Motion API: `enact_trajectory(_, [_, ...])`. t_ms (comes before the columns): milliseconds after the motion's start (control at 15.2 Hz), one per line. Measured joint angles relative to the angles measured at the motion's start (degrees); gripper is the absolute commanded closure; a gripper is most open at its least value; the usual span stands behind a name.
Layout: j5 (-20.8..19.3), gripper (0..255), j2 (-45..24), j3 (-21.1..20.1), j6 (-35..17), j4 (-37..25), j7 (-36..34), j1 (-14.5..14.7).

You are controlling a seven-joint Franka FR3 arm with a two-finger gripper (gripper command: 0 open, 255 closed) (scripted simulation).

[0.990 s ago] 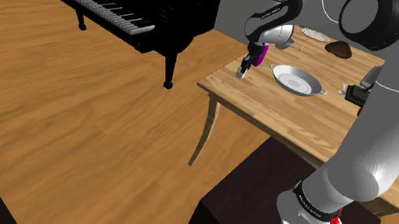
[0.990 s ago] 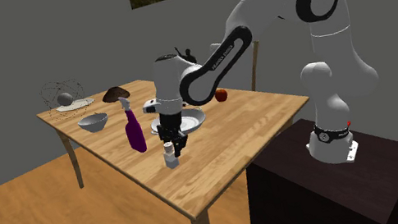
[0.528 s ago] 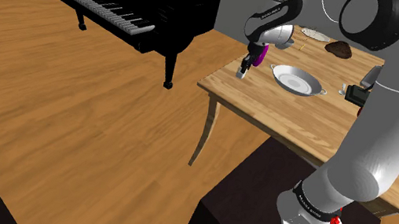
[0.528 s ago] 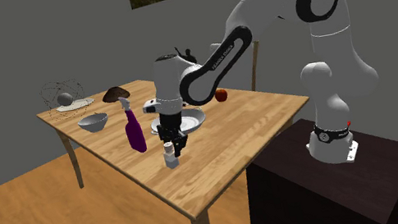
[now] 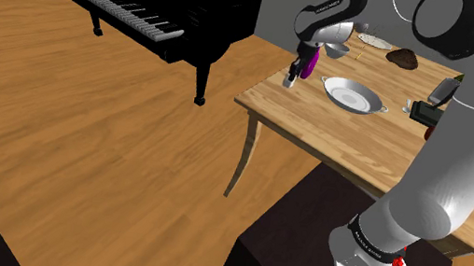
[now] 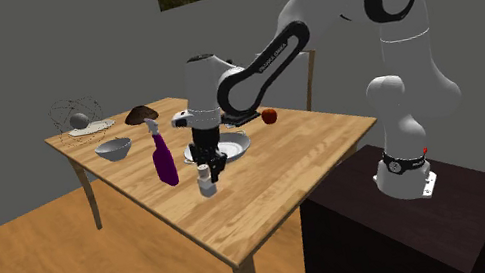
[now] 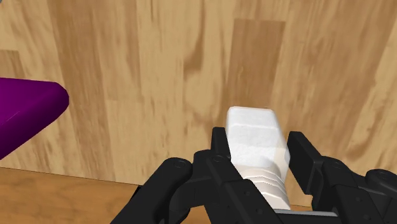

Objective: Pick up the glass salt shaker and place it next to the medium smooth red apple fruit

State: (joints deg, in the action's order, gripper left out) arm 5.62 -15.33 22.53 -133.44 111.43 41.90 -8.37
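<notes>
— Wooden table (image 6: 328, 141) before a grey wall. Which step is this?
— The carry, I'd judge. The gripper (image 7: 259, 141) points down at the wood and is clamped on the salt shaker (image 7: 253, 127), one black finger on each side of its pale body.
— Where is the shaker?
— Between the fingers, just beside a purple bottle (image 6: 165, 162) and near a shallow dish (image 6: 235, 146). It seems to hang just off the wood, though I can't be sure.
— And next?
— The red apple (image 6: 269, 115) sits well apart, beyond the dish. The move calls for passing over or round the dish, then lowering the shaker upright beside the apple without knocking it.
</notes>
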Motion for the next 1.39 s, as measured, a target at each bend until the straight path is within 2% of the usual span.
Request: enact_trajectory(1386, [-3.2, 255, 5.8, 0.9, 14.6, -9.3, -1.9, 0.8])
